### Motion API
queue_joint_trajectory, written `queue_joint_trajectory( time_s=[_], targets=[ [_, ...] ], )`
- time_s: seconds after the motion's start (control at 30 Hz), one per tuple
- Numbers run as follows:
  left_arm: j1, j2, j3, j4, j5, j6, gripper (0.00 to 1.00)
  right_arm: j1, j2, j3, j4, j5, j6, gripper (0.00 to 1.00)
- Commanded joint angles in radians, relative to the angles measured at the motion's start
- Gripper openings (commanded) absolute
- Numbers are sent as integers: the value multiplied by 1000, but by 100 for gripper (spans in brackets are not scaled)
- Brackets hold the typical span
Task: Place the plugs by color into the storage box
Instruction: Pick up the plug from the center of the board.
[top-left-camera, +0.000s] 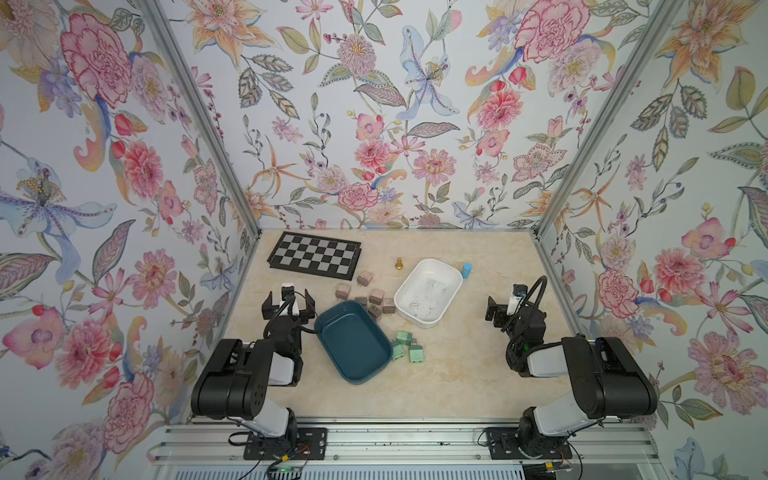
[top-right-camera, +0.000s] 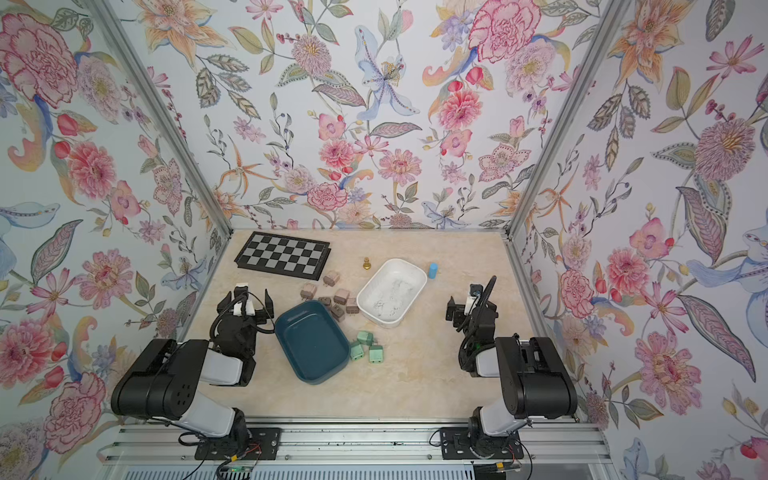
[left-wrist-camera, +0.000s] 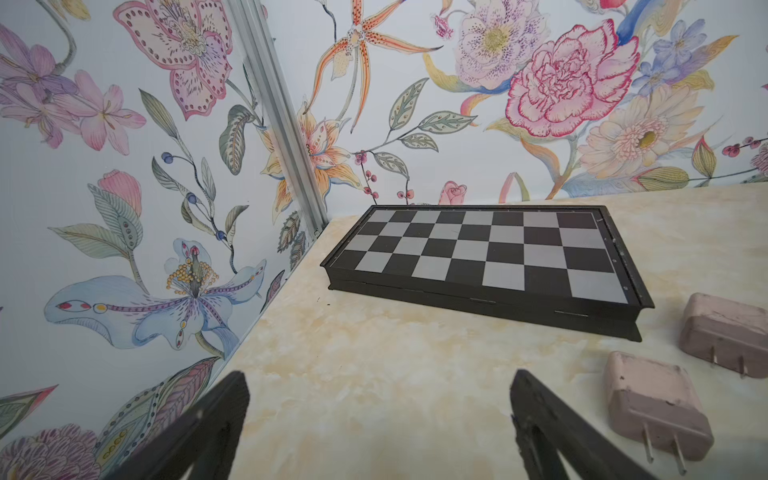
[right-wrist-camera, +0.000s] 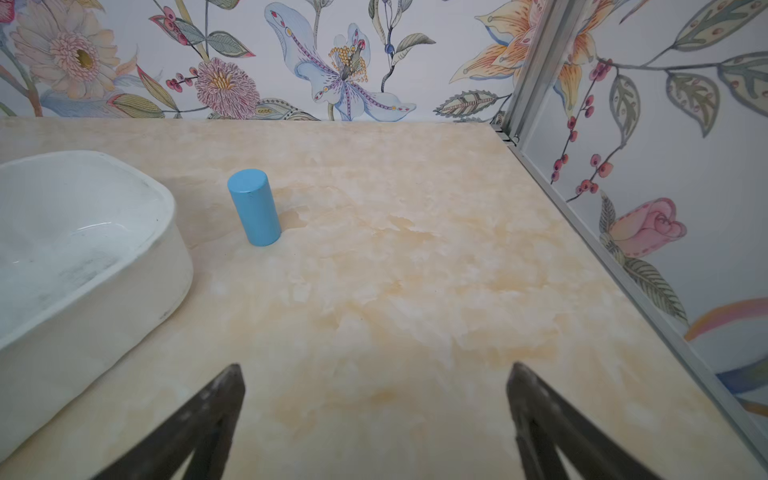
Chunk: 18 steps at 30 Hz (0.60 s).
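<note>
While both arms sit folded at the near edge of the cream marbled table (top-left-camera: 457, 374), the left gripper (top-left-camera: 288, 300) and the right gripper (right-wrist-camera: 374, 374) hold their black fingers (left-wrist-camera: 216, 415) spread wide with nothing between them. Nearest among the objects, the dark teal rounded plastic tray (top-left-camera: 353, 340) lies empty, angled across the middle of the table. Just beside its right rim, three mint green cube-shaped plugs (top-left-camera: 407, 347) cluster together on the table. Beyond the tray's far end, the dusty pink cube-shaped plugs (top-left-camera: 376, 297) lie scattered between the teal tray and the white rounded plastic tray (top-left-camera: 428, 291), whose scuffed inside also holds nothing. Two pink plugs show in the left wrist view with prongs out (left-wrist-camera: 656, 407). Farther back, a small gold chess pawn (top-left-camera: 399, 264) stands upright, and a light blue cylinder (right-wrist-camera: 254, 207) stands near the white tray's far corner. A folded black-and-grey chessboard (top-left-camera: 316, 254) lies at the far left.
</note>
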<state>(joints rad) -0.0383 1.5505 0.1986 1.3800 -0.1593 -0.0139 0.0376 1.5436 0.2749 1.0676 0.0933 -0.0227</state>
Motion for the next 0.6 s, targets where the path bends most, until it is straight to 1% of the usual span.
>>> queue_joint_trajectory(
  time_s=[0.0, 0.57],
  targets=[
    [9, -1, 3, 20, 18, 15, 99, -4, 0, 20, 28, -6, -7, 100],
    [8, 1, 5, 19, 18, 15, 99, -11, 0, 21, 24, -21, -3, 100]
  ],
)
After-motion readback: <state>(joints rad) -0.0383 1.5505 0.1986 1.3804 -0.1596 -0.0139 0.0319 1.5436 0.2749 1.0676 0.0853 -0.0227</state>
